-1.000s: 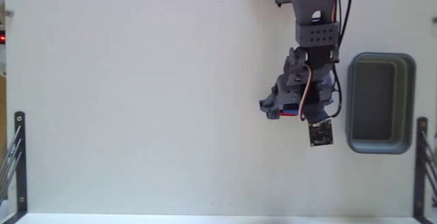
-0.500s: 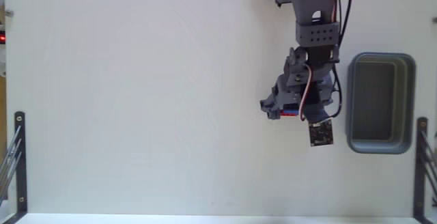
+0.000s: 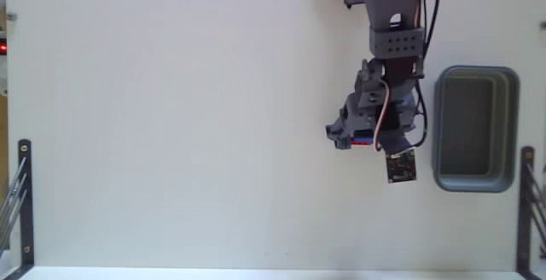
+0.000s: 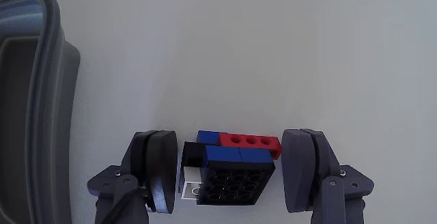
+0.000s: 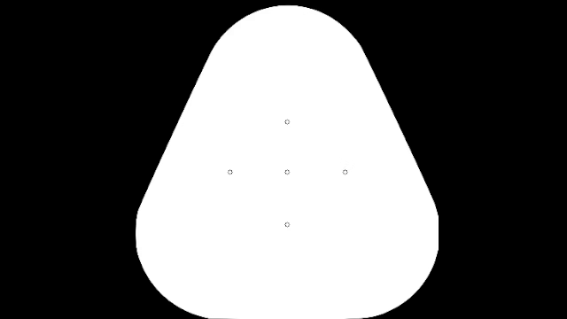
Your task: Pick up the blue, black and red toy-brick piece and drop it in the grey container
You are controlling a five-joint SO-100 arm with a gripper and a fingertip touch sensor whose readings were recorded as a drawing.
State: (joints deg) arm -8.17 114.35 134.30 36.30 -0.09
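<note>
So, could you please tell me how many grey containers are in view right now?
1. The grey container sits at the right edge of the table in the fixed view, right of the arm; the wrist view shows its rim at the left.

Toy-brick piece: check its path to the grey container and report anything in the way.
Nothing visible blocks it. In the wrist view the toy-brick piece sits between the open fingers of the gripper. In the fixed view only the gripper with its cables and bare table lie between it and the grey container; the small circuit board lies below that line.

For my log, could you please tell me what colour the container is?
Grey, with a darker inside; the container shows best in the fixed view.
</note>
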